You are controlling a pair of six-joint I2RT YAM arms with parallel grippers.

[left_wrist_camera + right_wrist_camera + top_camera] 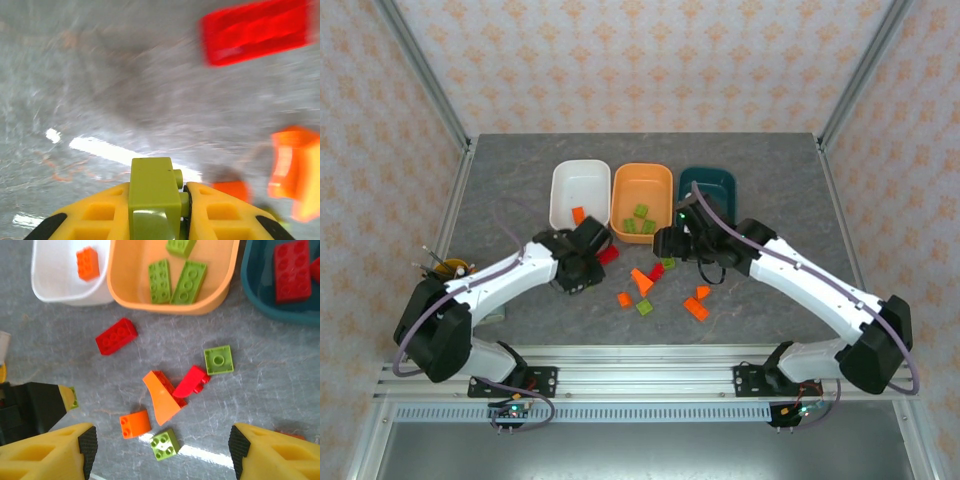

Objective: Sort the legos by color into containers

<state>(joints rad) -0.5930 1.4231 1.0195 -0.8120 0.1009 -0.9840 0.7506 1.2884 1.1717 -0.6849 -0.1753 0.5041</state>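
White tub point(55, 270) holds an orange brick point(87, 262), orange tub point(130, 270) green bricks point(160, 280), teal tub point(260, 290) a red brick point(292, 270) — loose bricks point(116, 336) scattered on the tabletop point(280, 370) nearby.

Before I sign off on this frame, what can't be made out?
Left wrist view: motion blur smears the red brick and an orange brick; studs unreadable.
Right wrist view: teal tub cut by the frame edge, far contents unseen.
Top view: yellow cup too small to read its contents.
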